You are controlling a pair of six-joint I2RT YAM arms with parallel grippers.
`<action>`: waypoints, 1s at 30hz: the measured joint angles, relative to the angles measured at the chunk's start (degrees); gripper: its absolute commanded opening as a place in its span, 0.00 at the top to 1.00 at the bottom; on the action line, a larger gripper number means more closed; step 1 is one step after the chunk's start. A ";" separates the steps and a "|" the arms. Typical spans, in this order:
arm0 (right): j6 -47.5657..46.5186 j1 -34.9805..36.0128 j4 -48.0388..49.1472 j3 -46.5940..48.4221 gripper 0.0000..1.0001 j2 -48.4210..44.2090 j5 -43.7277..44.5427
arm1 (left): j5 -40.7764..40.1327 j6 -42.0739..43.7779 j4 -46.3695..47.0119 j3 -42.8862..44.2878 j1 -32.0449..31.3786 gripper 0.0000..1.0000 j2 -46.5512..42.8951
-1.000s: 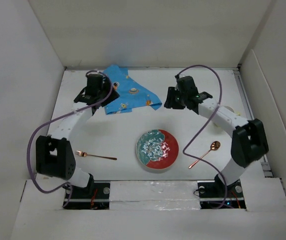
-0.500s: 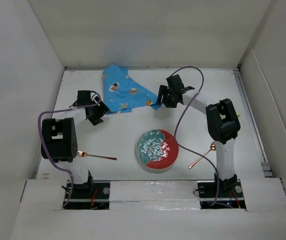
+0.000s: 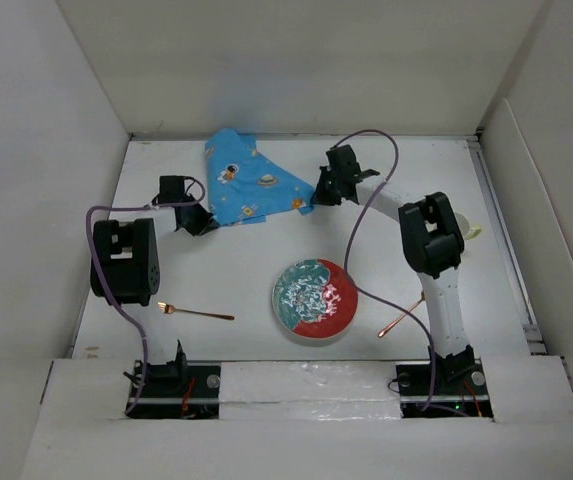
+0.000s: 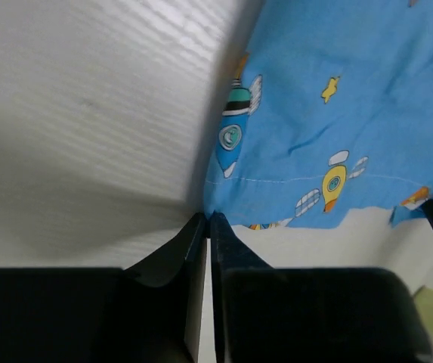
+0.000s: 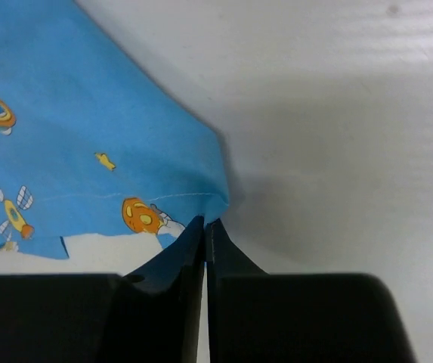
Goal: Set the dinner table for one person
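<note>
While the left fingers (image 4: 190,242) and right fingers (image 5: 193,240) clamp its near corners, the placemat (image 3: 251,185) looks light, limp cloth, best held there.

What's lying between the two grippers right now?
The blue space-print placemat, spanning from the left gripper to the right gripper, each pinching a corner; top view shows it.

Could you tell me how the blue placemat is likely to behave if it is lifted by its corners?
Probably floppy: the placemat lies folded and creased, so it should sag between the left claw and right claw. Likely light, being thin cloth.
</note>
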 measured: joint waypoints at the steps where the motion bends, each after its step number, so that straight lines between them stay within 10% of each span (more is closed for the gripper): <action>1: 0.15 0.00 0.46 0.98 1.00 0.87 -0.35 | 0.52 -0.24 0.11 0.48 0.00 1.00 0.92; 17: -21.31 2.21 1.22 26.67 1.00 -14.27 10.38 | -9.44 9.09 -11.98 52.72 -1.70 1.00 -4.20; 25: -28.11 3.41 13.60 -15.76 1.00 -42.77 16.41 | -14.19 20.48 -8.61 24.02 -2.82 0.37 -25.99; 30: -28.98 5.90 8.90 -35.93 1.00 -42.38 24.46 | -20.59 20.63 -15.26 7.17 -2.21 0.45 -24.76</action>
